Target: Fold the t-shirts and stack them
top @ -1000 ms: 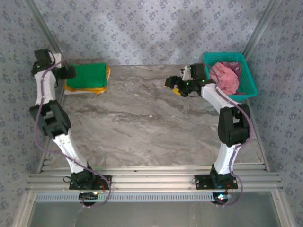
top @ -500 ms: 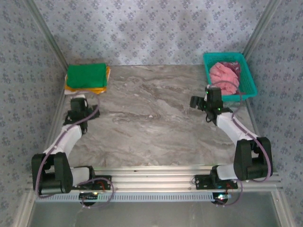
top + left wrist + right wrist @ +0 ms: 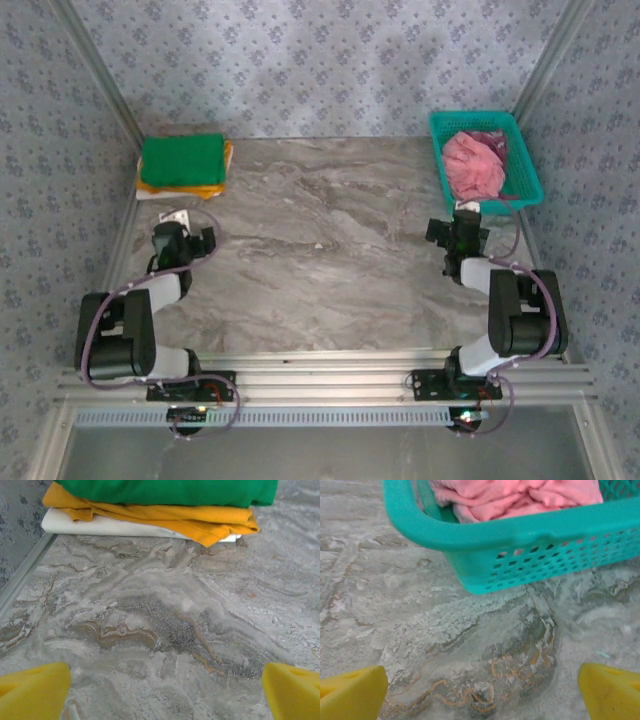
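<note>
A folded green t-shirt point(image 3: 182, 158) tops a stack at the table's back left corner, over a yellow-orange one point(image 3: 186, 187). In the left wrist view the green t-shirt point(image 3: 165, 491) lies on the yellow-orange one point(image 3: 150, 516), with a white layer point(image 3: 100, 526) beneath. A crumpled pink t-shirt point(image 3: 474, 165) lies in the teal basket point(image 3: 528, 170). My left gripper point(image 3: 180, 220) rests low, just short of the stack, open and empty, yellow fingertips point(image 3: 35, 690) wide apart. My right gripper point(image 3: 465, 215) sits low in front of the basket point(image 3: 485, 535), open and empty.
Both arms are folded low toward the table's near corners. Metal rails point(image 3: 120, 230) run along the table's side edges, with patterned walls behind. Bare marble tabletop point(image 3: 320, 240) stretches between the two arms.
Both arms have drawn back from the far side and folded down: the left gripper left the stack, the right gripper moved from beside the basket to the table in front of it.
</note>
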`<state>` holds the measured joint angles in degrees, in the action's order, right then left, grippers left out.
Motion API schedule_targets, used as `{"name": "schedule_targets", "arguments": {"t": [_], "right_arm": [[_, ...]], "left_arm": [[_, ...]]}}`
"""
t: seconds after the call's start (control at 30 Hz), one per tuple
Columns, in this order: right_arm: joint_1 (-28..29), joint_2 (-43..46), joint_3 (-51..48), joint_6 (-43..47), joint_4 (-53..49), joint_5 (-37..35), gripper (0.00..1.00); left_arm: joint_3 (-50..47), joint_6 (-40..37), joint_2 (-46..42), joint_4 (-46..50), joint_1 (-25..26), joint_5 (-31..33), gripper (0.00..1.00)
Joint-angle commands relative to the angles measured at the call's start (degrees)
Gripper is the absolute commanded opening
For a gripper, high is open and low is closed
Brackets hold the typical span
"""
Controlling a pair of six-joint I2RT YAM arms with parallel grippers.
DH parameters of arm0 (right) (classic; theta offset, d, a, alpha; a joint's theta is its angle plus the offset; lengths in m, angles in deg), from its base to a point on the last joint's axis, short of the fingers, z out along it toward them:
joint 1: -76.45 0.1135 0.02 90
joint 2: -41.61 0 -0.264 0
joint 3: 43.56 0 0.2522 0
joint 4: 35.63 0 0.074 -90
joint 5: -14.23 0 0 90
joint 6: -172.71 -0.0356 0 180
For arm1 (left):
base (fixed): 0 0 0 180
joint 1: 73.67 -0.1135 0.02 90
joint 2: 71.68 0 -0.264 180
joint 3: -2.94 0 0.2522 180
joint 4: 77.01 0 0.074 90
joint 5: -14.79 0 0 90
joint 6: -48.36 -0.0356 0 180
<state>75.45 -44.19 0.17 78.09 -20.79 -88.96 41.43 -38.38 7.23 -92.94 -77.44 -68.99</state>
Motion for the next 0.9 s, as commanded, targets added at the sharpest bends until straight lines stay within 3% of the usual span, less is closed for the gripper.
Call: {"name": "schedule_targets", "arguments": {"t": [0.0,0.07,0.17,0.23,0.3,0.4,0.53,0.87], "right_arm": [[2.3,1.7,-6.5,6.2,14.6,1.8,1.00],[2.6,1.6,-10.8,7.6,22.2,4.5,1.00],[1.7,-1.9,-14.7,7.4,32.4,7.6,1.00],[0.7,-1.1,-11.8,6.9,25.2,9.6,1.00],[-0.4,-1.9,-7.4,6.3,18.5,12.1,1.00],[-1.4,-1.5,-7.5,5.5,18.2,12.6,1.00],[-0.7,-1.5,-7.5,6.0,18.2,11.5,1.00],[-0.7,-1.4,-7.6,6.1,18.2,11.5,1.00]], "left_arm": [[-1.6,2.3,-1.0,-8.3,0.0,-4.3,0.98],[-4.0,0.4,-0.3,-14.1,0.5,-5.9,0.98],[-10.4,-2.2,5.7,-31.8,1.8,-7.9,0.98],[-11.8,-2.6,9.8,-38.9,2.1,-8.4,0.98],[-9.1,-3.1,7.8,-30.1,2.1,-9.3,0.98],[-0.8,-2.1,9.1,-16.5,1.5,-8.7,0.98],[-1.1,-1.7,9.1,-17.2,2.5,-3.9,0.98],[-1.1,-1.8,9.0,-17.3,2.6,-3.8,0.98]]}}
